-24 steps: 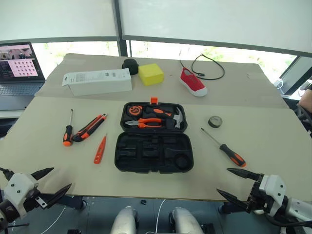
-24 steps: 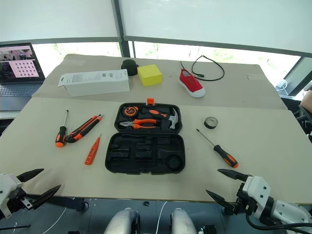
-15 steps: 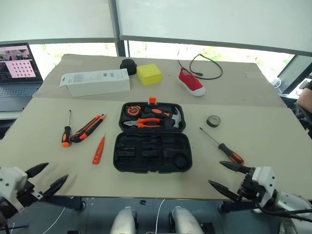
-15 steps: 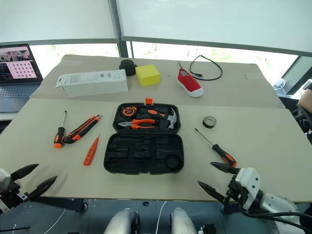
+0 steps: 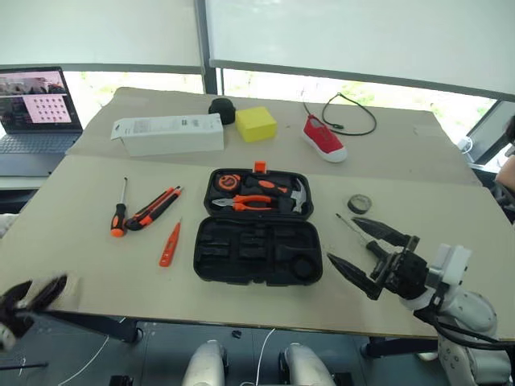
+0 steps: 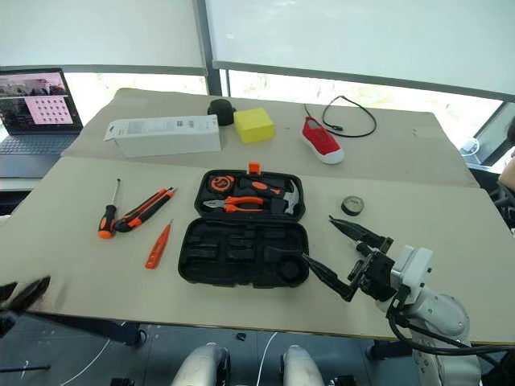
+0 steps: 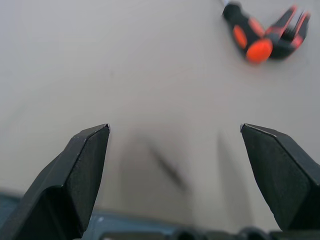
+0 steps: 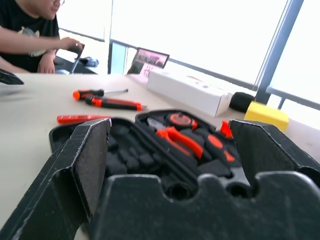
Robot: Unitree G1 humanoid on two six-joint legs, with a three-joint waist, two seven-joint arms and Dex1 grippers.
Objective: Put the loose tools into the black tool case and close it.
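Head views: the case [image 5: 257, 227] lay open mid-table, its near half empty. A screwdriver [image 5: 121, 215], the knife [image 5: 153, 208] and the tester [image 5: 169, 243] lay well left of it, and the tape [image 5: 359, 203] lay to its right. The right gripper [image 6: 342, 259] hung wide open and empty just right of the case, over the second screwdriver [image 5: 352, 228], which it largely hid. From that pose a grasp could have slid off the shaft or knocked the tool toward the edge. The left gripper [image 5: 24, 297] sat low at the near left edge, blurred.

Left wrist view: its fingers [image 7: 75, 175] stood wide apart over bare table, the screwdriver [image 7: 247, 37] and knife [image 7: 287, 27] well ahead. A reach from there risked scattering the touching pair.

Right wrist view: the open fingers [image 8: 90, 160] faced the case [image 8: 150, 150]; swinging low could have nudged it. A person [image 8: 30, 30] sat beyond the table.
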